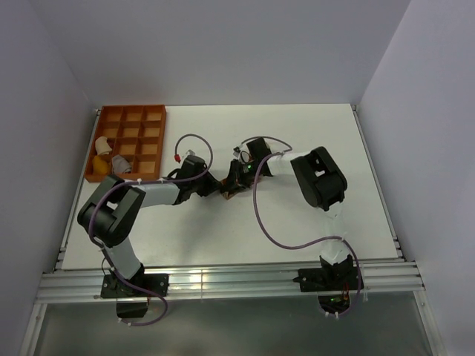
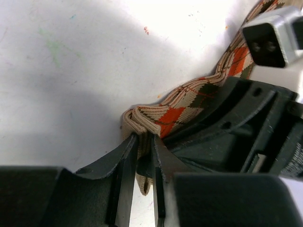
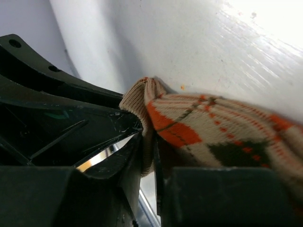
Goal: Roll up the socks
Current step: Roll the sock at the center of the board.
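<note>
Sock [image 2: 187,101]: argyle; lies mid-table [image 1: 297,133] between both grippers; near end folded into layers
Left gripper [image 2: 144,142]: jaws clamped on the sock's folded end; cloth fills the narrow gap
Right gripper [image 3: 147,146]: jaws close together, pinching a bunched edge of the sock
Tray [image 1: 126,141]: orange; far left; cloth bundles inside

A lab cell: white table [image 1: 297,141], plain walls [image 1: 223,44], aluminium rails [image 1: 237,285].
</note>
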Controlling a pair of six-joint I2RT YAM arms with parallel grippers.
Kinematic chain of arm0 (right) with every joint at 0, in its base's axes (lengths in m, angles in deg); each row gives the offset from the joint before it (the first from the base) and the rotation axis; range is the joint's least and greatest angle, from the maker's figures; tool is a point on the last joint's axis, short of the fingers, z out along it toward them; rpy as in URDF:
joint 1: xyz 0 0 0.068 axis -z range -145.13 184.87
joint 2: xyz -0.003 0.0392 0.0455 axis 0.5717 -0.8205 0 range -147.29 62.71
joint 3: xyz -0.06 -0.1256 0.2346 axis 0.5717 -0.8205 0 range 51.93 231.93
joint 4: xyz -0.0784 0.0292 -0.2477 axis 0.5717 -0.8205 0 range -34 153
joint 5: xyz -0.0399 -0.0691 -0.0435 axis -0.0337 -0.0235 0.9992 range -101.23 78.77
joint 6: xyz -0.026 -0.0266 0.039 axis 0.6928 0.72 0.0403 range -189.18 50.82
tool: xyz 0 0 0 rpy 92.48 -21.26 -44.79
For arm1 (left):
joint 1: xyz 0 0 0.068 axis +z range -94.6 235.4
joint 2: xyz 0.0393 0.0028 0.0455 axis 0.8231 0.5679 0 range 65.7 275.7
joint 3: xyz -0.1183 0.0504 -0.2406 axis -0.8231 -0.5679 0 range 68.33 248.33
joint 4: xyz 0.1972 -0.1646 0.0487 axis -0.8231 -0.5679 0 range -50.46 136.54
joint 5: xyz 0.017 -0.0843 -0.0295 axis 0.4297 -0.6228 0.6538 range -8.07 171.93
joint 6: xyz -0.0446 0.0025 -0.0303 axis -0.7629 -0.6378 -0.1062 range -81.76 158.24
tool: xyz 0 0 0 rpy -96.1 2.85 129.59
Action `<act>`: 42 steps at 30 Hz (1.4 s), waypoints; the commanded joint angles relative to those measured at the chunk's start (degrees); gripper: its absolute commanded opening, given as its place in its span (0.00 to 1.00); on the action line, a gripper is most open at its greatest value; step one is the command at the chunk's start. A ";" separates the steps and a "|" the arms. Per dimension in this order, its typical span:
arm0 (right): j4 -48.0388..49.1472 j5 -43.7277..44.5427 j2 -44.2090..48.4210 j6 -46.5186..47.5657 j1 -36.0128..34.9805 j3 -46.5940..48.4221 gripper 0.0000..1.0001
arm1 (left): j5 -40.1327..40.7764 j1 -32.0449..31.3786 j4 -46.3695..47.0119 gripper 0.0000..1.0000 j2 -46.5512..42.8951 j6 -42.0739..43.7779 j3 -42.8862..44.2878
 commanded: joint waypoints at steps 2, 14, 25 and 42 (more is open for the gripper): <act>-6.45 10.10 4.15 6.84 0.09 -0.39 0.25 | 2.62 -0.27 -5.38 0.25 3.39 0.36 0.65; -5.76 20.65 17.69 12.99 -0.70 -7.51 0.31 | 2.98 -0.27 -7.41 0.24 4.19 2.30 3.11; 4.00 27.68 23.67 22.31 -5.97 -13.49 0.49 | 2.98 -0.53 -7.84 0.25 1.46 2.91 3.82; 23.95 48.87 29.91 33.47 -15.64 -26.06 0.52 | 2.36 -0.62 -8.81 0.24 1.11 3.44 4.87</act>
